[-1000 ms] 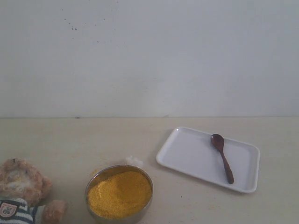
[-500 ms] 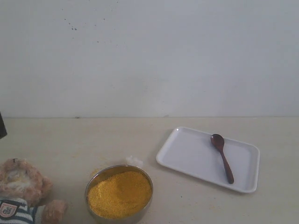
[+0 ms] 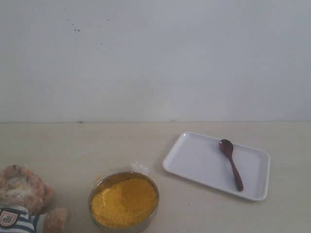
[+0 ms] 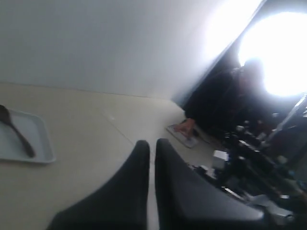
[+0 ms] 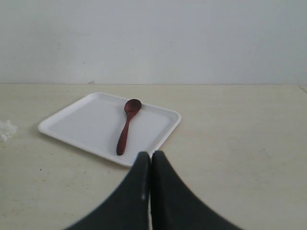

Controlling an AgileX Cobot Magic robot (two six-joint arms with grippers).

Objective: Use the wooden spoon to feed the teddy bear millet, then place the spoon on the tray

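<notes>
In the exterior view we see the wooden spoon [image 3: 232,166] lying on the tray [image 3: 194,162] at centre right. The millet [image 3: 124,200] fills its metal bowl [image 3: 96,189] at the bottom edge, and the teddy bear [image 3: 22,194] sits in the lower left corner. Neither gripper shows here.

In the left wrist view our left gripper [image 4: 152,144] is closed and holds nothing. The tray [image 4: 36,139] and spoon [image 4: 18,136] lie well apart from it, off to one side.

In the right wrist view our right gripper [image 5: 151,155] is closed and empty. Its tips are near the tray [image 5: 86,124] rim, and the spoon [image 5: 125,129] lies just beyond them.
</notes>
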